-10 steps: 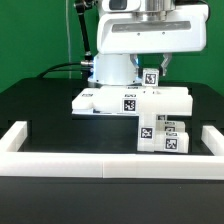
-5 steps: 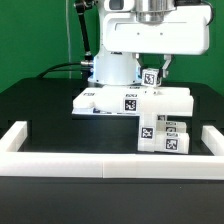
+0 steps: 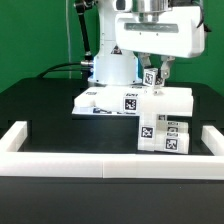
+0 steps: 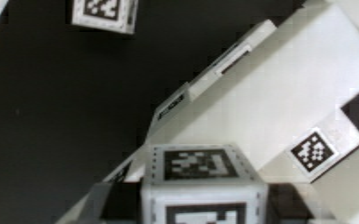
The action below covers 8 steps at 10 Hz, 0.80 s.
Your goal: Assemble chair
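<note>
Small white block, squarish, clamped between fingers point(image 3: 164, 68).

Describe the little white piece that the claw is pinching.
The small white block looks like smooth plastic, squarish, with black-and-white square tags on two visible faces. The gripper pinches it from both sides, upright, over the far edge of the wide white slab. Whether it touches the slab cannot be told.
</note>
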Each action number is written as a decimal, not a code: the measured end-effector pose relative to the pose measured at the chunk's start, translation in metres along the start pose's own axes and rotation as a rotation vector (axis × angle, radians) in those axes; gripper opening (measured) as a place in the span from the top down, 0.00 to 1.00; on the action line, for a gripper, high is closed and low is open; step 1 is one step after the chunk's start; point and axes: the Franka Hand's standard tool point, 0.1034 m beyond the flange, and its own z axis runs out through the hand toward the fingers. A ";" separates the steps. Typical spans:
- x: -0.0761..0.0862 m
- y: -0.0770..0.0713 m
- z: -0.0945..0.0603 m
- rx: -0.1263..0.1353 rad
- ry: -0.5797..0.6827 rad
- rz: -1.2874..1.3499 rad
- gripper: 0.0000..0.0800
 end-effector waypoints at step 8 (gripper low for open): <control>-0.005 -0.003 0.000 0.000 -0.002 -0.277 0.20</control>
